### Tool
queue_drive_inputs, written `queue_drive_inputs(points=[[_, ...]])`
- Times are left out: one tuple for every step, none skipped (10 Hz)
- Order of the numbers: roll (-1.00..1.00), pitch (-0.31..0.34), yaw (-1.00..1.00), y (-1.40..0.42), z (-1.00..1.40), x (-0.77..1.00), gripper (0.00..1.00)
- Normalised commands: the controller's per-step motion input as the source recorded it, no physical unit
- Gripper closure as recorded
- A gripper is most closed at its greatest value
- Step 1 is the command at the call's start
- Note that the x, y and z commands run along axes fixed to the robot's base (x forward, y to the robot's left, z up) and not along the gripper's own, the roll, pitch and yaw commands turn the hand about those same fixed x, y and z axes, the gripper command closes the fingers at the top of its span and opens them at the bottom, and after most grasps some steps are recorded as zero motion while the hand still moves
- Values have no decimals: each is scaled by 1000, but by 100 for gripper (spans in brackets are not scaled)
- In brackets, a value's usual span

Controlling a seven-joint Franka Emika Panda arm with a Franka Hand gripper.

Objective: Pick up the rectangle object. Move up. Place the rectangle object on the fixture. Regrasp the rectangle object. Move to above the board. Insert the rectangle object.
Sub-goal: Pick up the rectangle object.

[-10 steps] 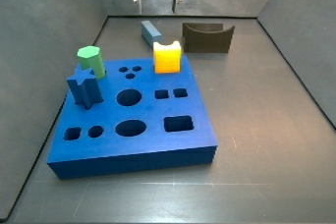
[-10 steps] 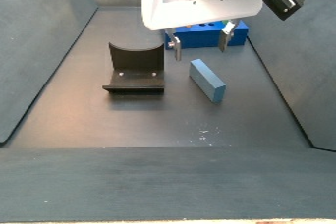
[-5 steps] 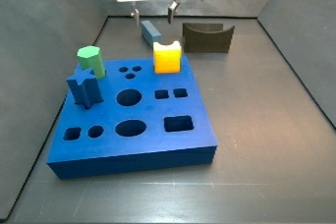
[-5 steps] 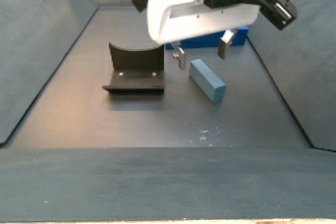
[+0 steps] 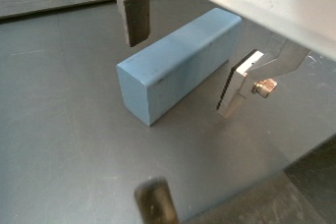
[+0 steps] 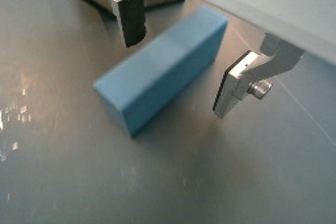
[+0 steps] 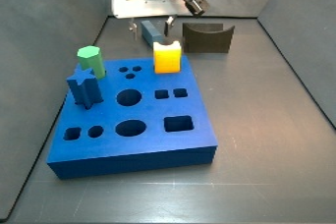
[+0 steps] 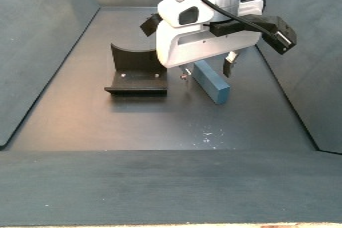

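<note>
Two fingers of gripper wide apart, straddling rectangle object flat on floor, no contact seen, fixture nearby, board well apart.

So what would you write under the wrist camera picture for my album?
Open gripper straddling the grey-blue bar lying on the floor, one finger on each side.

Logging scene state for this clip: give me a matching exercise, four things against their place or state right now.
Things:
1. rectangle object
2. fixture
3. hand
4. yellow block

Places or states:
A. stands on the board
B. open, fingers on either side of a bar
C. lies flat on the floor, between the fingers
D. stands on the floor with nothing in it

Pairs: 1-C, 2-D, 3-B, 4-A
</note>
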Motion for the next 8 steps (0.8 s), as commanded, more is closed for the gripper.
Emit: queue_drive_inputs(points=[[-169, -374, -3, 0, 0, -583, 0], [17, 3, 0, 0, 0, 0, 0], [-17, 0, 0, 0, 0, 0, 0], [0, 0, 0, 0, 0, 0, 100], [0, 17, 0, 0, 0, 0, 100], [0, 63, 0, 0, -3, 51, 100], [0, 100, 0, 0, 0, 91, 100], [0, 160, 0, 0, 0, 117, 100]])
